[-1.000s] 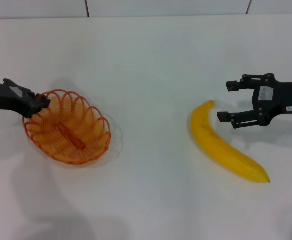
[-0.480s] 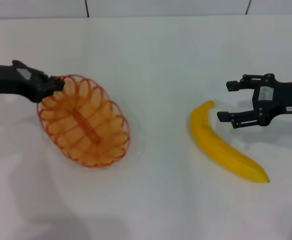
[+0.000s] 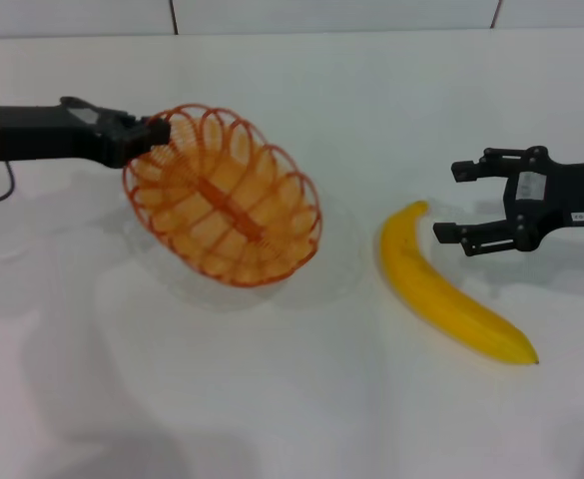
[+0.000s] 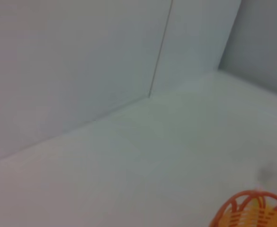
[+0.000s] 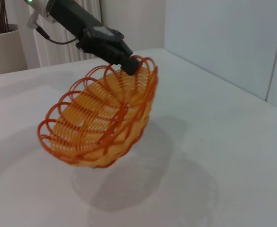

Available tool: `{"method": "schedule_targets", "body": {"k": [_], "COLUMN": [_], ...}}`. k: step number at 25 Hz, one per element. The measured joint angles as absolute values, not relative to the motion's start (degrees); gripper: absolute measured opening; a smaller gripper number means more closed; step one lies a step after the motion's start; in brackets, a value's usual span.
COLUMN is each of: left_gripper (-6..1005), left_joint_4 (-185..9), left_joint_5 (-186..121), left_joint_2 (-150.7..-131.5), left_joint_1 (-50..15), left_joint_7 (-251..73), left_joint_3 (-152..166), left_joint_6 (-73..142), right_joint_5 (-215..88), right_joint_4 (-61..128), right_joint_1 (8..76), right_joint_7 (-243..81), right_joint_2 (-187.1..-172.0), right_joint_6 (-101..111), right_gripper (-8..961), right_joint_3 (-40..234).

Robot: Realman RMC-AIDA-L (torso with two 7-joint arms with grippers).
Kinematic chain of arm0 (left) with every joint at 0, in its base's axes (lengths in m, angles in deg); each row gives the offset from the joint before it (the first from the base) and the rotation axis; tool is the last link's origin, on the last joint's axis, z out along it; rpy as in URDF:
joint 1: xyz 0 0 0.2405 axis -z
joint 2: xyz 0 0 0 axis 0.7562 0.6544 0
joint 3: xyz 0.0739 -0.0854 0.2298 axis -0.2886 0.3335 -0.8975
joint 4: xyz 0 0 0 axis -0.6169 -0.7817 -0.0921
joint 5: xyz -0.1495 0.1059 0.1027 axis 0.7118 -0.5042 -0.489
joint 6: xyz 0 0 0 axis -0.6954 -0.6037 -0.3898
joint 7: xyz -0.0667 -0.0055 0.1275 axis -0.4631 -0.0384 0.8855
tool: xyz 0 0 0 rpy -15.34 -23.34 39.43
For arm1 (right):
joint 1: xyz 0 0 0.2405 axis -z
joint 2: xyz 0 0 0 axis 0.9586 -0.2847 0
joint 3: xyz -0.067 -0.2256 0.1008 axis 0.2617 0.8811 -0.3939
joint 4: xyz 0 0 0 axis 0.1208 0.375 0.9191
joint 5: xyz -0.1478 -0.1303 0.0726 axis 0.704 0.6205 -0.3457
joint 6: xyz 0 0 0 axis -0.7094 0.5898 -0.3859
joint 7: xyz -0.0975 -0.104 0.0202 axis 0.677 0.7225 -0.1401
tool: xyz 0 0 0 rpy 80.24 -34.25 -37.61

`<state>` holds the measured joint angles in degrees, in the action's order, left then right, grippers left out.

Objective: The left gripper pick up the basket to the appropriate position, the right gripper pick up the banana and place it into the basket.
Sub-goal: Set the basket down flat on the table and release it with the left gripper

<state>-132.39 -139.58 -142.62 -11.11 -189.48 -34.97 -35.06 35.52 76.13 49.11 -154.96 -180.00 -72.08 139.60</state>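
My left gripper [image 3: 155, 133] is shut on the rim of the orange wire basket [image 3: 224, 197] and holds it tilted above the table, left of centre. The right wrist view shows the basket [image 5: 102, 120] hanging from that claw [image 5: 125, 61], clear of its shadow. A part of its rim shows in the left wrist view [image 4: 252, 213]. The yellow banana [image 3: 441, 289] lies on the table at the right. My right gripper [image 3: 456, 202] is open, just right of the banana's upper end, not touching it.
The white table [image 3: 292, 399] ends at a white panelled wall [image 3: 331, 15] at the back. A white pot with dark twigs [image 5: 3, 45] and a curtain stand far off in the right wrist view.
My left gripper has lifted the basket and carried it to the right, toward the table's middle, tilting it more. The right gripper and the banana have not moved.
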Motion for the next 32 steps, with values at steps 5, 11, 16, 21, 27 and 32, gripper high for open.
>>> {"method": "schedule_targets", "body": {"k": [5,11,16,21,27,32], "left_gripper": [68,68,68,69,69,69], "left_joint_4": [-127.3,-121.3,-117.6,-114.6,-112.6,-110.8], "left_joint_5": [-134.0,-131.0,-130.8,-128.9,-128.1,-127.2], "left_joint_2": [-142.62,-142.65,-142.76,-142.83,-143.0,-143.07], "left_joint_1": [-11.2,-11.4,-11.4,-11.8,-11.8,-11.4], "left_joint_7": [-187.3,-186.2,-186.2,-184.8,-184.5,-184.5], "left_joint_3": [-35.0,-35.0,-35.0,-35.0,-35.0,-35.0], "left_joint_6": [-31.3,-24.9,-21.4,-18.7,-17.0,-15.4], "right_joint_5": [35.6,35.6,35.9,36.5,37.0,37.2], "right_joint_4": [76.2,76.1,76.1,76.1,76.1,76.1], "right_joint_1": [49.1,49.0,49.0,49.0,48.9,48.8], "right_joint_7": [-155.0,-155.1,-155.7,-156.2,-156.6,-156.6], "right_joint_2": [-179.93,-179.91,-179.91,-179.91,-179.97,-180.07], "right_joint_6": [-72.1,-72.3,-72.4,-72.3,-72.2,-72.2], "right_gripper": [893,892,892,892,892,893], "right_joint_3": [139.9,139.9,140.0,140.1,140.1,140.1]}}
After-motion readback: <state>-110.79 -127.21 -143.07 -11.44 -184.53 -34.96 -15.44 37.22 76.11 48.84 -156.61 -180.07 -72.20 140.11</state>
